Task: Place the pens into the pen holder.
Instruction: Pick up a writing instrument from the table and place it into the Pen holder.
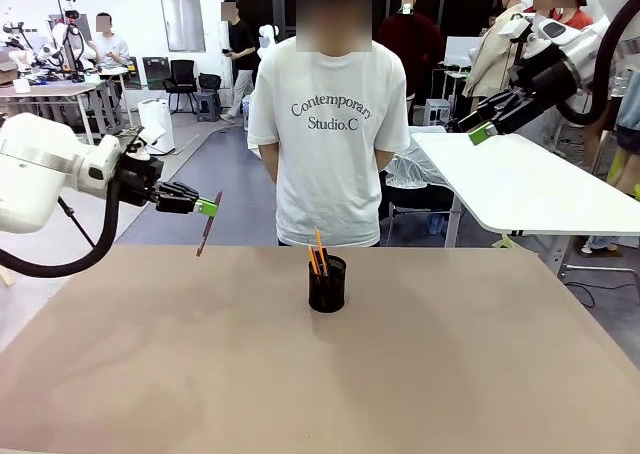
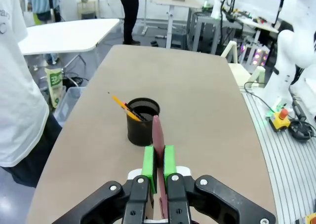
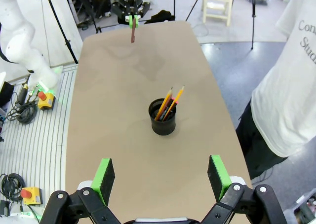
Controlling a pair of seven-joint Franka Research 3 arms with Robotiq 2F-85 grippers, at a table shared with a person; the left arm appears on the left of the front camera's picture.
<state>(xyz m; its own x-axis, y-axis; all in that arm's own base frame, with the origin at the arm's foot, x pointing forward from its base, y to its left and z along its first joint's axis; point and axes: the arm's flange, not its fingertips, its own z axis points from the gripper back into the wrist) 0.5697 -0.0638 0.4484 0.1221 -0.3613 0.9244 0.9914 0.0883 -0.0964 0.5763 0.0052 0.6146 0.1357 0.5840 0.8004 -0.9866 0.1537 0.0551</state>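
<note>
Between the green pads of the left tool, pinched near its upper end, the brownish-pink pen hangs tip-down at a slight tilt. It is high above the counter and well to the left of the pen holder.

That thin grip is probably the first weak spot. A long pen held by one end could swing or slip between the pads on the way across, so the tip may not arrive where the tool aims it.

The holder's mouth is small and already partly taken. An orange pen and others lean across it toward the far side, so the free gap looks narrow. A tip that comes down on those pens or on the rim could glance off onto the counter. A sideways push could also tip the mesh cup, which looks light. A release from too high could make the pen bounce or lean out, since the cup is shorter than the pens.

Farther off, the right tool hangs with its pads wide apart, raised clear of the counter and holding nothing, so it poses little risk.
</note>
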